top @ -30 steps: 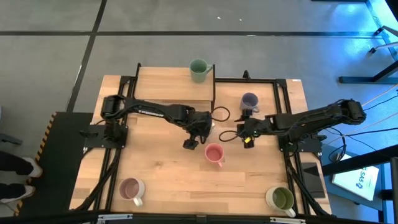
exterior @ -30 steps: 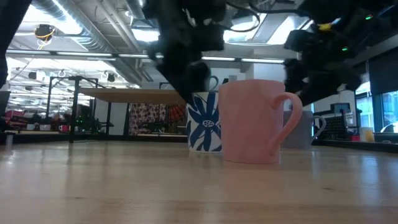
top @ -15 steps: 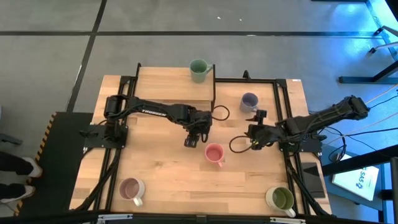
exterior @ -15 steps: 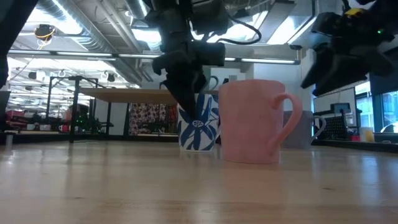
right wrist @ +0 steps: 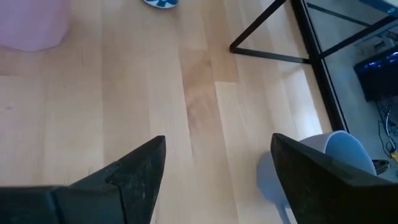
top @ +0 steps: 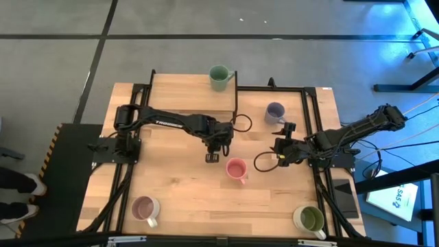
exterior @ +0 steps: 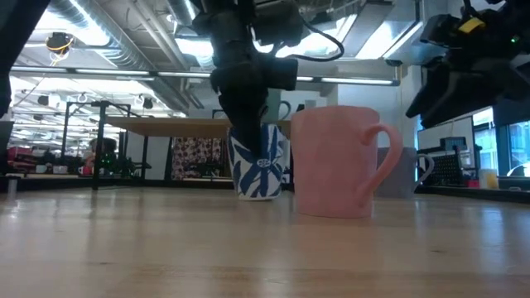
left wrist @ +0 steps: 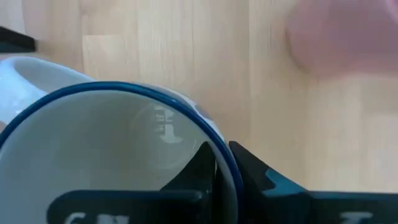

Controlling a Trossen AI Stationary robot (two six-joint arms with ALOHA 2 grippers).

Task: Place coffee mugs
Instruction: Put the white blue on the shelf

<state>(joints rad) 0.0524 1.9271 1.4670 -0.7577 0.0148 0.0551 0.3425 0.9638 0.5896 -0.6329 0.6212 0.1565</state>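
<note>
My left gripper [top: 212, 156] is shut on the white mug with the blue pattern [exterior: 258, 170], left of the pink mug [top: 236, 169], which stands on its base mid-table. My right gripper [top: 281, 154] is open and empty, right of the pink mug and nearer than the lavender mug [top: 275, 112]. The dark green mug [top: 219, 77] stands on the raised shelf at the far edge. The beige-pink mug [top: 145, 208] stands near left, and the cream mug with the olive inside [top: 310, 219] near right. My left gripper pinches the patterned mug's blue rim [left wrist: 225, 163], one finger [left wrist: 199, 171] inside the mug and one [left wrist: 258, 179] outside its wall. The fingers come from above, pointing down. The mug sits tilted in the hold [exterior: 258, 170]; whether its base touches the table, I cannot tell.
A black frame runs around the table's back and sides [top: 312, 123]. Cables loop on the table by both wrists [top: 264, 161]. Bare wood lies between the pink mug and the two near mugs [top: 226, 206].
My left gripper has come down onto the patterned mug's rim and taken hold. The mug, upright a second ago, is now tilted and has shifted a little toward the table's left. My right gripper has drawn back toward the table's right edge.
</note>
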